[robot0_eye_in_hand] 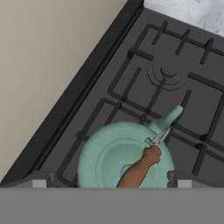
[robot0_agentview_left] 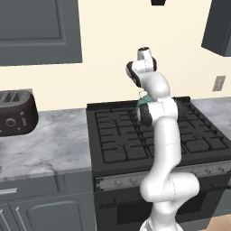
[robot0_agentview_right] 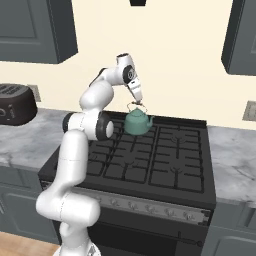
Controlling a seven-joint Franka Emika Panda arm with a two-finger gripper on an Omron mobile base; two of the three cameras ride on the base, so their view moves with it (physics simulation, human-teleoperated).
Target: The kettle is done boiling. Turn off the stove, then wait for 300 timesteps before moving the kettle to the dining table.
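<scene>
Hand view: jaws spread wide, poised straight over the kettle [robot0_eye_in_hand: 124, 157], nothing held.

Gripper [robot0_agentview_right: 138, 101] hangs just above the kettle's wire handle [robot0_agentview_right: 137, 105], fingers [robot0_eye_in_hand: 40, 180] flanking the body, apart from it. Kettle sits on a rear grate of the stove [robot0_agentview_right: 165, 160], close to the stove's back edge, spout [robot0_eye_in_hand: 165, 119] pointing along the grates. Knob strip [robot0_agentview_right: 150, 209] at the stove's front; burner state cannot be told. Judgement: grasp and carry to the dining table remain.

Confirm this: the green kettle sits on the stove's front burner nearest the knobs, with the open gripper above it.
Not quite. The kettle sits on a rear burner of the stove, by the back wall, as the right base view shows. The open gripper does hang above it.
</scene>
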